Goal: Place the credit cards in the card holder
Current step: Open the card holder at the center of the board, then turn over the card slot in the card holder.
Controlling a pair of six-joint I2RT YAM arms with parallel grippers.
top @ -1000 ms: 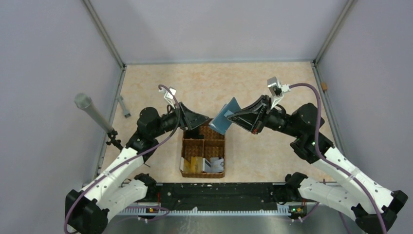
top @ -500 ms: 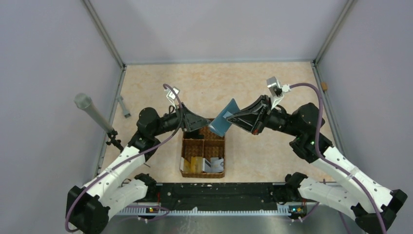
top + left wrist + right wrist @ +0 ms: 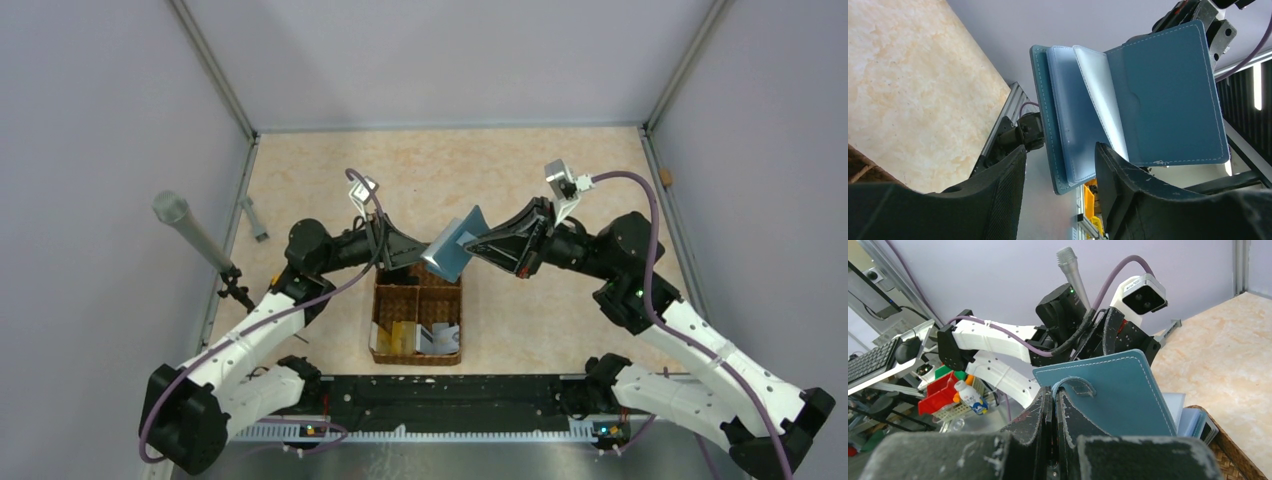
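The teal card holder hangs open in the air above the basket's far end. Its light blue inner sleeves fan out in the left wrist view. My right gripper is shut on its strap. My left gripper is open, its fingers on either side of the holder's lower corner, with a gap on the left side. The credit cards lie in the basket's near compartments: a gold one and white-grey ones.
The brown wicker basket stands on the table between the two arms. A microphone on a stand leans in at the left. A small grey piece lies near the left wall.
My left gripper has moved right and closer to the card holder. The right gripper has shifted the holder slightly left toward it.
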